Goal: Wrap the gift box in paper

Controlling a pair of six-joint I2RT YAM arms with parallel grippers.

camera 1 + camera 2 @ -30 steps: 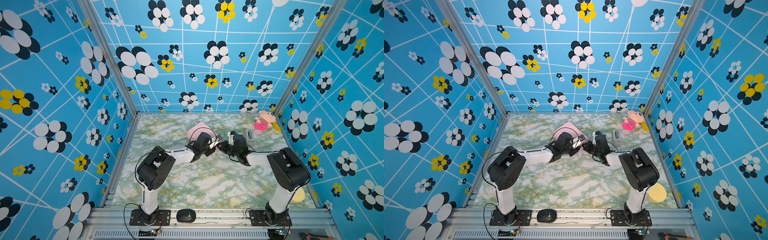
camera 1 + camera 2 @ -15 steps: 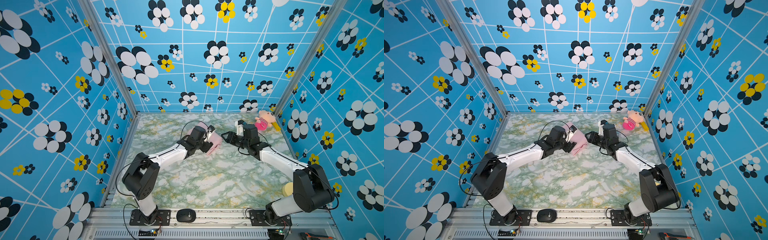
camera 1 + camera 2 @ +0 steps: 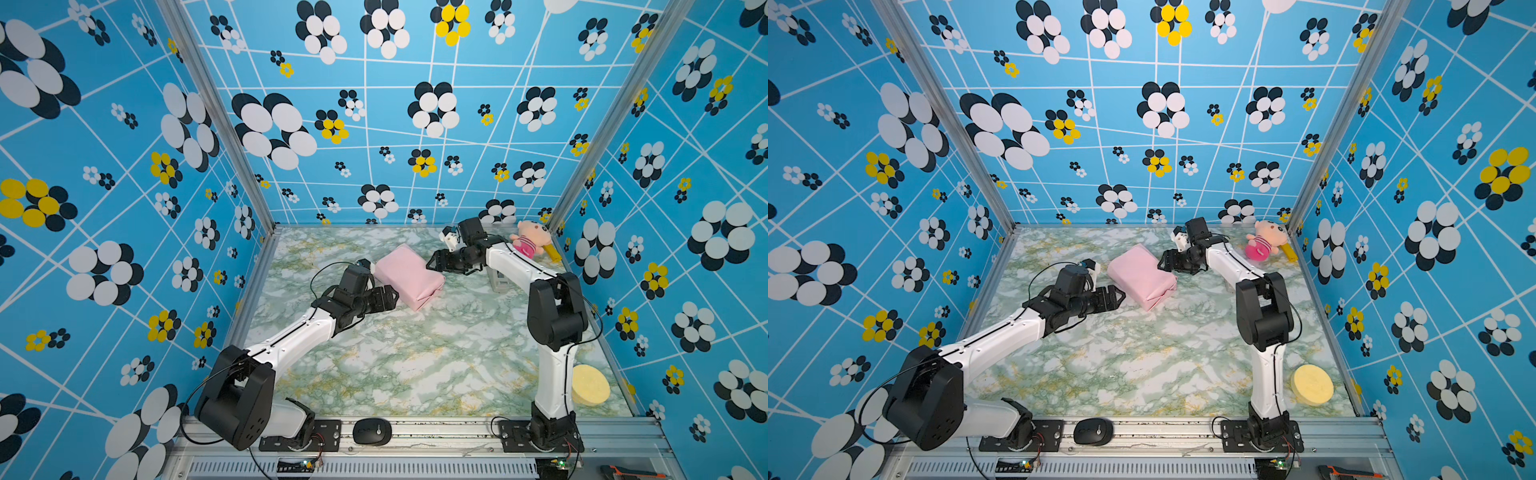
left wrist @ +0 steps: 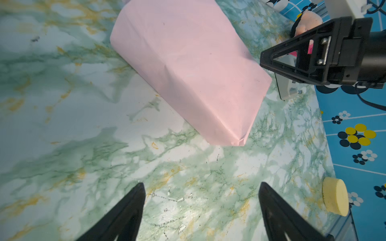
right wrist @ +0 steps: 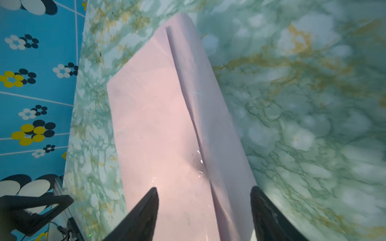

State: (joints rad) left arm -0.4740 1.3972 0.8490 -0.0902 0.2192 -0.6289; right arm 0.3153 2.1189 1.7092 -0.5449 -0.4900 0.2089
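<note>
The paper (image 3: 409,276) (image 3: 1140,276) is folded round a block-shaped parcel, pale pink side out, lying at the back middle of the marble table (image 3: 415,365). The gift box is hidden inside it. A long overlapping seam with a lilac flap (image 5: 211,116) runs along the parcel's top. My left gripper (image 3: 392,299) (image 4: 201,185) is open and empty, just off the parcel's near left side, over bare table. My right gripper (image 3: 430,262) (image 5: 203,188) is open above the parcel's far right end, fingers on either side of the seam, gripping nothing.
A pink plush doll (image 3: 532,243) sits in the back right corner. A grey tape dispenser (image 3: 498,284) stands partly behind the right arm. A yellow round sponge (image 3: 590,384) lies at the front right. A black mouse (image 3: 372,432) rests on the front rail. Patterned walls close three sides.
My left gripper was half open and my right one shut, close together at the parcel. They have opened wider and drawn apart, the left back toward the near left, the right toward the far right end. The parcel lies free.
</note>
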